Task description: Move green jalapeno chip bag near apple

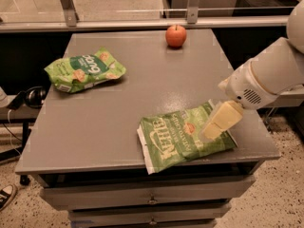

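The green jalapeno chip bag point(178, 139) lies flat near the table's front edge, its "Kettle" lettering facing up. The apple point(175, 35) stands near the back edge, far from the bag. My gripper point(214, 126) hangs from the white arm coming in from the right. It is over the right end of the chip bag, just above it or touching it.
A puffier green bag with a dark green band point(84, 70) lies at the left side of the grey table point(142, 94). A glass rail runs behind the table. Headphones point(29, 97) sit on a lower shelf at the left. Drawers are under the tabletop.
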Controlling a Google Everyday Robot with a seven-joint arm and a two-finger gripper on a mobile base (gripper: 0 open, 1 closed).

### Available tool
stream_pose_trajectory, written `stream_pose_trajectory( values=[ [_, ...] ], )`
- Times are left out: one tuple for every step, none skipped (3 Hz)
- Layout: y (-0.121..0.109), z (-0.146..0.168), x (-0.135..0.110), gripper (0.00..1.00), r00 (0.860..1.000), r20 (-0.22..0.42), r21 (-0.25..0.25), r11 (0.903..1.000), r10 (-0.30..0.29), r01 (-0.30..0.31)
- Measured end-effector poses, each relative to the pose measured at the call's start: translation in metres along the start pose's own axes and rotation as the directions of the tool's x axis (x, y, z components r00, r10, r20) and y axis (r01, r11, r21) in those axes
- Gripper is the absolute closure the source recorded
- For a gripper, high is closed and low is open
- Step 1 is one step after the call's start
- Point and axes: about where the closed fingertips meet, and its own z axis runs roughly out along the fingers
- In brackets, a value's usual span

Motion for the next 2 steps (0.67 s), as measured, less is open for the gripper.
stream_pose_trajectory(
  values=[
    [0.013,0.013,-0.004,0.00,0.999,0.038,-0.016,0.9999,0.005,-0.004],
    [0.019,0.029,-0.003,0.00,0.999,0.051,-0.035,0.9993,0.015,-0.013]
  ],
)
